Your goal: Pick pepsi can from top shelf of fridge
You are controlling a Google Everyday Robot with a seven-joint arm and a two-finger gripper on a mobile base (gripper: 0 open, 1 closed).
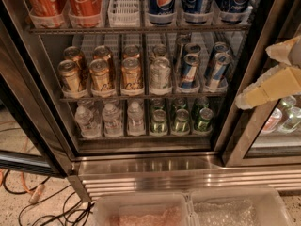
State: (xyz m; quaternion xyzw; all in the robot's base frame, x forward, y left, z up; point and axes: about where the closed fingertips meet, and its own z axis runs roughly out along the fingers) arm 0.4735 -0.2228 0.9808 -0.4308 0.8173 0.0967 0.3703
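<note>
The fridge [155, 166] stands open in front of me. Its top shelf [141, 30] is a wire rack at the top of the view. Three dark blue pepsi cans [161, 4] stand in its right lanes, cut off by the upper edge. Red Coca-Cola cans [87, 4] stand in the left lanes, with an empty white lane tray [124, 6] between. My gripper [256, 76], with cream fingers, is at the right edge, in front of the fridge's right door post. It is open, empty, and lower than and right of the pepsi cans.
The middle shelf holds gold cans [101, 74], a silver can [160, 75] and slim blue-and-silver cans [190, 69]. The bottom shelf holds water bottles [113, 119] and green cans [181, 119]. The open door frame [28, 107] is at left, with cables [42, 201] on the floor. Plastic bins [193, 208] sit below.
</note>
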